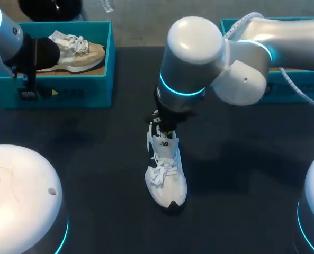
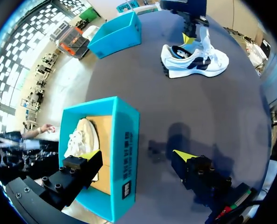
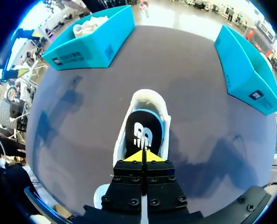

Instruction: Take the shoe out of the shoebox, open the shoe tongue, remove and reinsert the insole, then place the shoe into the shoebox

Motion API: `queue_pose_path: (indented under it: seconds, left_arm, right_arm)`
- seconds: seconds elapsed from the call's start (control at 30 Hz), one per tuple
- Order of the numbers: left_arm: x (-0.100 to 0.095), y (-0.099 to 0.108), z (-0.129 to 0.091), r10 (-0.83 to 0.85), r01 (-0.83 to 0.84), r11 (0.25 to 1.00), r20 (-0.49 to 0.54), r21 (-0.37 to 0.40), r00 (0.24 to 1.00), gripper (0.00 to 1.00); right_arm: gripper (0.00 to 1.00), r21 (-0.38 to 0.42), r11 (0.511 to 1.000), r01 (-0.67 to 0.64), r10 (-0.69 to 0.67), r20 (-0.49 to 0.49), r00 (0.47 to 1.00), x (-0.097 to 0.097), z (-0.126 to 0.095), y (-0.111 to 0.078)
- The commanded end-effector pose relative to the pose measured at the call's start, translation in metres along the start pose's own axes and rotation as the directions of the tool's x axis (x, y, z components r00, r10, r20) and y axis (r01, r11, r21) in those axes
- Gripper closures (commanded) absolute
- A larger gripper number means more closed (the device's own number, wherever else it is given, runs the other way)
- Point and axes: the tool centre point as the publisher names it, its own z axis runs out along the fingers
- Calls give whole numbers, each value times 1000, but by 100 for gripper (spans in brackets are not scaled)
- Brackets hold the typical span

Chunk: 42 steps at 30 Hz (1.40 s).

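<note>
Hanging over shoe (image 1: 166,177), R gripper (image 3: 143,157) pressed together; L gripper (image 2: 137,156) spread astride shoebox (image 2: 124,135).

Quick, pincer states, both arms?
Left pincer: open, holding nothing.
Right pincer: shut on the tongue of the white shoe.

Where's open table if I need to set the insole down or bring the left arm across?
Bare table lies between the left shoebox and the white shoe, and between that shoe and the right shoebox. Crowded: the shoe's opening, where the right gripper pinches the tongue, and the left shoebox's wall, which the left gripper straddles, fingers open.
</note>
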Motion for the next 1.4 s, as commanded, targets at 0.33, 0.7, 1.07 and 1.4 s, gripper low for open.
queue_pose_path:
  seconds: [0.33,0.7,1.07,1.4]
  left_arm:
    - [-29,12,-8,-60,61,998,45,-25,997,0]
    - [-30,12,-9,-70,71,997,49,-25,996,0]
    - [-30,12,-9,-70,71,997,49,-25,996,0]
    - [-30,12,-9,-70,71,997,49,-25,996,0]
  right_arm:
    - [100,89,996,-2,1,14,1000,6,23,-2]
    - [100,103,994,-19,13,64,998,3,37,-8]
    - [100,119,993,-19,11,65,998,-3,58,-4]
    - [100,65,998,-7,1,97,995,-5,39,3]
